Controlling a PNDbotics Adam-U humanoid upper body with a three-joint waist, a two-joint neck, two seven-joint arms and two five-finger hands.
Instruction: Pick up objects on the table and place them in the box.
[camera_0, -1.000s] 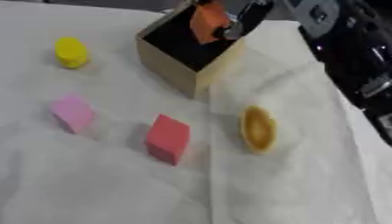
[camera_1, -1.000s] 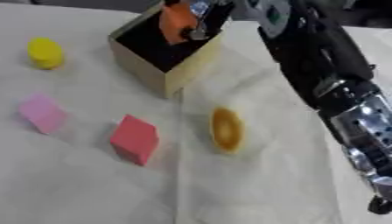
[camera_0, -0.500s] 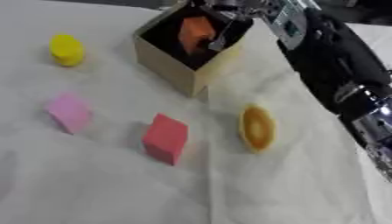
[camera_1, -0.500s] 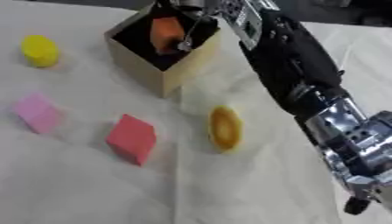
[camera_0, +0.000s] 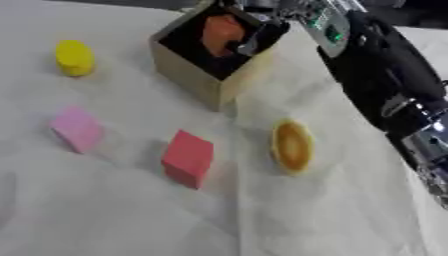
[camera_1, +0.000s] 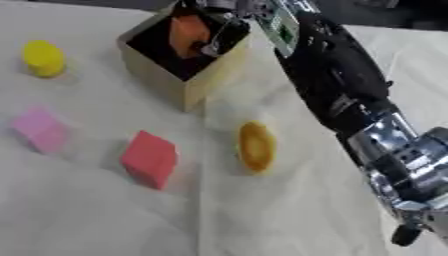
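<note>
An open wooden box (camera_0: 197, 82) stands at the back middle of the white cloth. Inside it, near the far wall, is an orange object (camera_0: 221, 31). My right hand (camera_0: 260, 39) reaches over the box's right rim from the upper right, its fingers curled down against the orange object. On the cloth lie a yellow cylinder (camera_0: 74, 57) at the far left, a pink block (camera_0: 77, 129), a red block (camera_0: 188, 159) and a yellow-orange ring-shaped piece (camera_0: 292, 146). My left hand shows in neither view.
My black right forearm (camera_1: 337, 80) crosses the right side above the cloth, with its silver joint (camera_1: 402, 150) lower right. A fold in the cloth (camera_0: 238, 210) runs from below the box toward the near edge.
My right hand has lowered the orange object from above the box's rim down into the box. The pieces on the cloth have stayed put.
</note>
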